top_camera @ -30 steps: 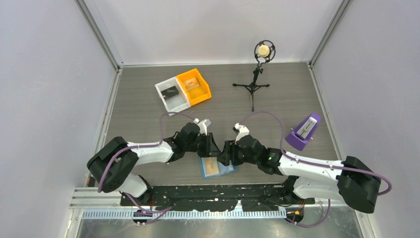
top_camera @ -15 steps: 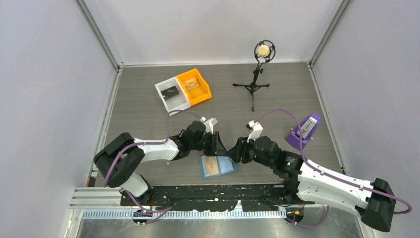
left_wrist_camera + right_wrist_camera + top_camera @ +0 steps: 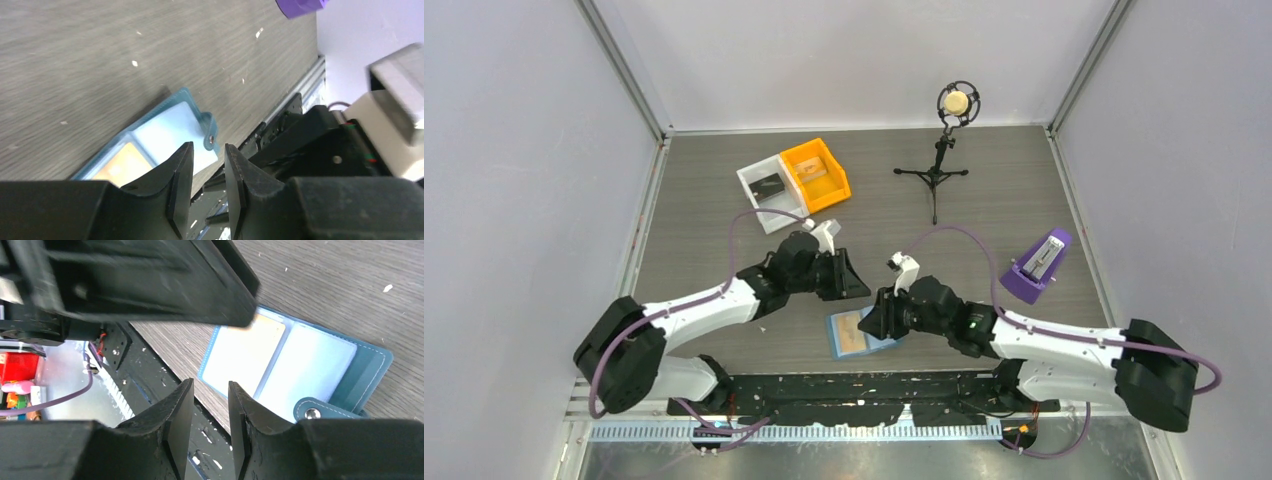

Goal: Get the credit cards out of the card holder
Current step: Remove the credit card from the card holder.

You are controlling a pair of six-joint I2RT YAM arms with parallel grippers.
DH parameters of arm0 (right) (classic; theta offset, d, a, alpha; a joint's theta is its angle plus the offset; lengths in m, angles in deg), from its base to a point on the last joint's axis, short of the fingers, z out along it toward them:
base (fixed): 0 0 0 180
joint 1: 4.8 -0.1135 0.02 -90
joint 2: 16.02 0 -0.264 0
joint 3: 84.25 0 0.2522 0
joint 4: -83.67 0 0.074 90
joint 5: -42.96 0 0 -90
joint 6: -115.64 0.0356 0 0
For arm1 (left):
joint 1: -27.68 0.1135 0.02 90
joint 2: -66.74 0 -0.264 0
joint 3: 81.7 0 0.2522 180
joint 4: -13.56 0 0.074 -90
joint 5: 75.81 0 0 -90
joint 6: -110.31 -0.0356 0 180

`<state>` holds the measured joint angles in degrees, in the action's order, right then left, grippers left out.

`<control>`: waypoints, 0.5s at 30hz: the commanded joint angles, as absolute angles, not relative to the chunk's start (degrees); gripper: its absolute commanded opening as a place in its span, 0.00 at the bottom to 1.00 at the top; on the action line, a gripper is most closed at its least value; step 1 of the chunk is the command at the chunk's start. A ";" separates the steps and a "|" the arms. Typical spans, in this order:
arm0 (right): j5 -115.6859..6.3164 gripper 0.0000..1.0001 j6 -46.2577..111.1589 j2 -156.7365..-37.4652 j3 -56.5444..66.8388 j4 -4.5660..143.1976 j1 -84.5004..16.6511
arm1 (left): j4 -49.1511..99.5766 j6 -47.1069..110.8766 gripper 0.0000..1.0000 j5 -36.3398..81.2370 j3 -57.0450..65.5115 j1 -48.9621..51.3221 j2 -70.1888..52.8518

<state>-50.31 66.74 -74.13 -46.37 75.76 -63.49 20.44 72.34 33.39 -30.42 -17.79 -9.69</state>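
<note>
As left arm (image 3: 709, 303) retreats — right jaws narrow above card holder (image 3: 860, 336).

The card holder (image 3: 861, 333) lay open on the desk (image 3: 704, 225), partly under the right claw (image 3: 876, 318), with a tan card (image 3: 852, 330) showing in one page. The left claw (image 3: 856, 284) hung just beyond the holder's far edge, and the white bin (image 3: 769, 192) and orange bin (image 3: 816, 174) sat well behind it.
</note>
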 commanded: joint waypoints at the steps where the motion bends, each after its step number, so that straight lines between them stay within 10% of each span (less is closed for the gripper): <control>1: -51.98 0.38 67.61 -80.15 -46.55 83.57 -63.76 | 29.63 68.94 0.32 28.19 -31.74 -16.19 -4.00; 15: -56.07 0.36 69.01 -94.26 -48.69 93.87 -60.93 | 20.99 72.34 0.22 29.55 -44.16 -16.39 -2.65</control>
